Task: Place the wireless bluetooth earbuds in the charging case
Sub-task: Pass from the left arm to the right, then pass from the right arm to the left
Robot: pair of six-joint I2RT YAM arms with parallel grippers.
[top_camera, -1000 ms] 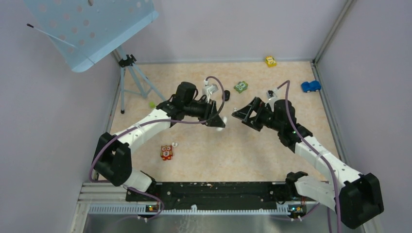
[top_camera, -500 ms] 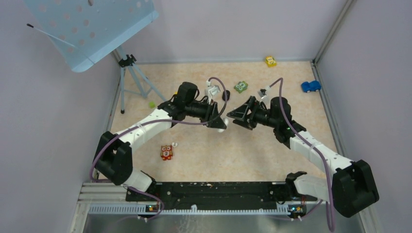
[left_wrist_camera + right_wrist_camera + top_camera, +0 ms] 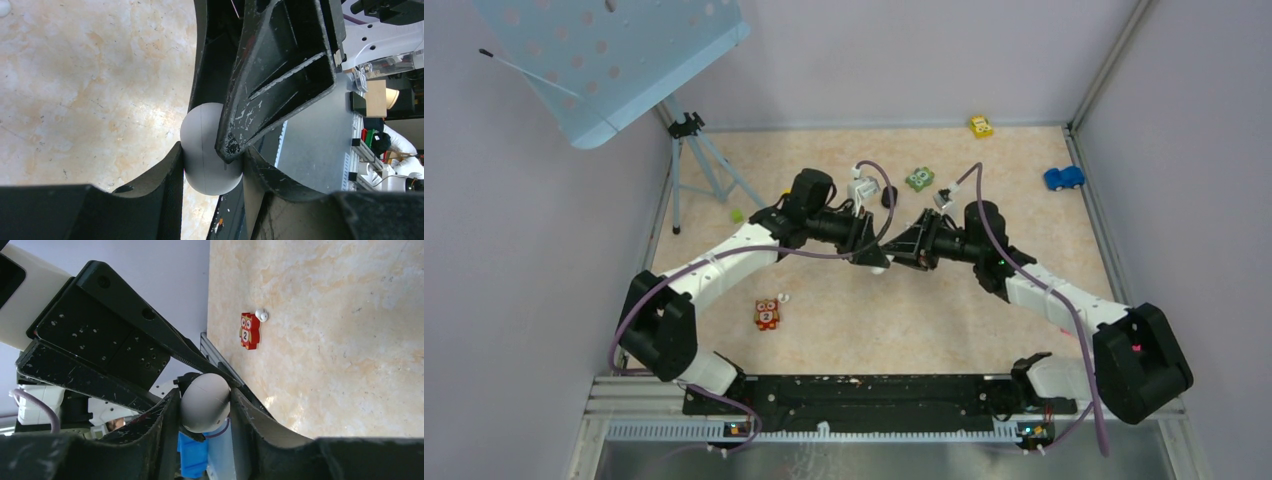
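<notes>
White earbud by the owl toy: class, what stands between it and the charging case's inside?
The charging case looks shut, clamped by the left gripper and right gripper. The white earbud lies untouched beside the owl toy.

Lilac walls [image 3: 924,60], beige marbled tabletop [image 3: 904,320], tripod [image 3: 696,160] left.

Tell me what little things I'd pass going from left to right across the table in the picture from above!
green ball → red owl toy → white charging case → green block toy → yellow car → blue car
</notes>
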